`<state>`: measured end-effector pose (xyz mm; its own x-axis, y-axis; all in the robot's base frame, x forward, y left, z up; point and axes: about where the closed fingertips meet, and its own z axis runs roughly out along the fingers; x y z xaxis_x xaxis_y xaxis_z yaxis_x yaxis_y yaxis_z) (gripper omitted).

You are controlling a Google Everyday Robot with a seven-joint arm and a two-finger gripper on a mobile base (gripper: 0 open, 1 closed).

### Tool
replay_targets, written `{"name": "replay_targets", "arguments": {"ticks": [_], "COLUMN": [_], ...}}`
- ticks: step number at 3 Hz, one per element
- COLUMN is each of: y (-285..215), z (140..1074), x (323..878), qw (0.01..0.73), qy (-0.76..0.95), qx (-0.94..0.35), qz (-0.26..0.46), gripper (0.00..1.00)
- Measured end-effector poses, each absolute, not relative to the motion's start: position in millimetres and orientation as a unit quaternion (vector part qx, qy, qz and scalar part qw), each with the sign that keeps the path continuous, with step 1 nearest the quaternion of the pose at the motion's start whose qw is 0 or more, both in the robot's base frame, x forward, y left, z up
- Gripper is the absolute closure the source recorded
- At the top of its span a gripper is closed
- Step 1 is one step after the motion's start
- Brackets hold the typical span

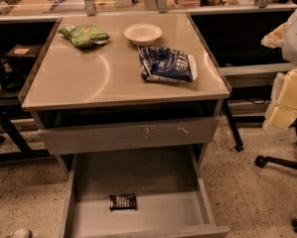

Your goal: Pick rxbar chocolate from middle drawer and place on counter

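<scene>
The rxbar chocolate (pixel 122 201), a small black-wrapped bar with white lettering, lies flat on the bottom of the open middle drawer (pixel 138 180), near its front and a little left of centre. The tan counter (pixel 88 78) tops the grey cabinet above it. My gripper (pixel 287 100) shows as pale yellow blocks at the right edge of the view. It is partly cut off, level with the counter's front and well up and to the right of the bar. It holds nothing that I can see.
On the counter lie a green bag (pixel 84 34) at the back left, a white bowl (pixel 143 33) at the back centre and a blue-white bag (pixel 167 64) at the right. The scratched upper drawer front (pixel 130 134) juts over the open drawer. A chair base (pixel 282 162) stands at the right.
</scene>
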<state>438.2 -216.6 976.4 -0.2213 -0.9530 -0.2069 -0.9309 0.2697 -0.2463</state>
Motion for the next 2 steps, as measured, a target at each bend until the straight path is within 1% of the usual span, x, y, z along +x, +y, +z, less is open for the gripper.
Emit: {"name": "replay_targets", "arguments": {"ticks": [1,2], "y": [-217,-208], "z": [976,955], "x": [438,434], "qw": [0.159,0.162], "qy": [0.781,0.780], "qx": [-0.603,-0.604], "qz": [-0.035,-0.029], "gripper": [0.00,0.00]}}
